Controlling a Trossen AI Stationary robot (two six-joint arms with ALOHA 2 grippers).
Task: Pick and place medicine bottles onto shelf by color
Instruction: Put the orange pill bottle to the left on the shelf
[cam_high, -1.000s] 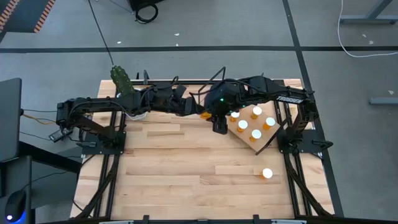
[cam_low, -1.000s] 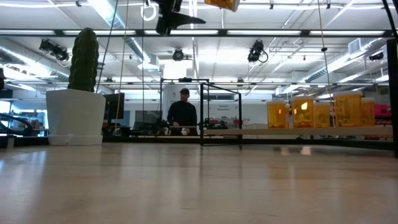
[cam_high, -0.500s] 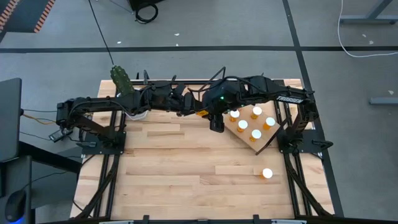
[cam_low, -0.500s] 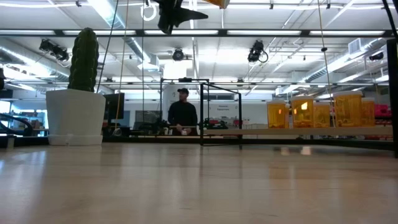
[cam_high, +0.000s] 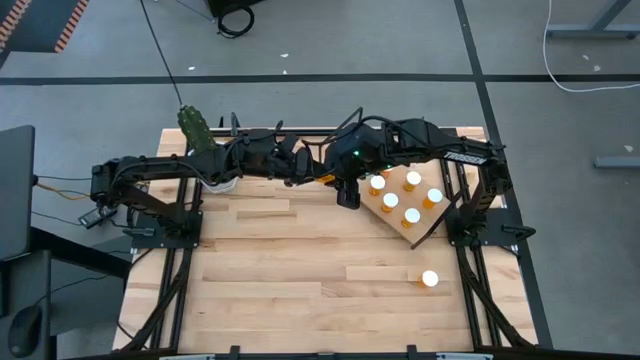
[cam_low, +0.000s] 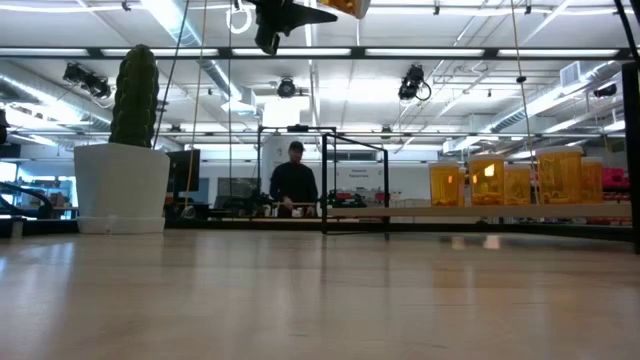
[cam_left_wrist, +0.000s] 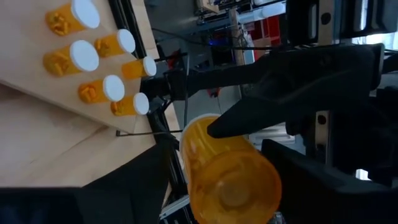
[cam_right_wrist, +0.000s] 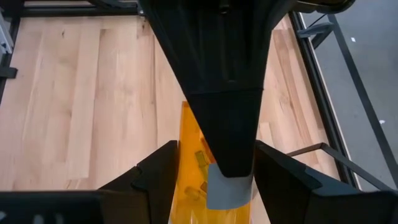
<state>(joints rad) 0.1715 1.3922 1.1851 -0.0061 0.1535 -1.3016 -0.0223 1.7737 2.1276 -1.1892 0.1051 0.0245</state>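
Note:
High over the middle of the table my two grippers meet around one orange medicine bottle (cam_left_wrist: 230, 177). My right gripper (cam_high: 343, 186) is shut on it. My left gripper (cam_high: 316, 178) reaches level from the table's left, its fingers (cam_left_wrist: 134, 186) standing on either side of the bottle's bottom end. The shelf (cam_high: 400, 228), a tilted wooden board on a wire frame, stands at the right. Several white-capped bottles (cam_high: 411, 215) rest on their bottoms on it. One more bottle (cam_high: 430, 279) stands on the tabletop near the right edge. My right gripper pinches the bottle's round wall (cam_right_wrist: 194, 155) between its two fingers, slanting down from the table's right. The bottle is lifted clear, far above the table. My left gripper's finger covers part of the hold. My left gripper: whether its fingers touch the bottle's bottom end (cam_left_wrist: 233, 193), I cannot tell.
A cactus in a white pot (cam_high: 203, 140) stands at the far left of the table. Black frame rails (cam_high: 180, 280) run along both sides. In the low view, a person (cam_low: 293, 185) stands in the room behind the table.
My left gripper has rolled a little about its own axis while staying in place beside the bottle. The bottle stays high in my right gripper.

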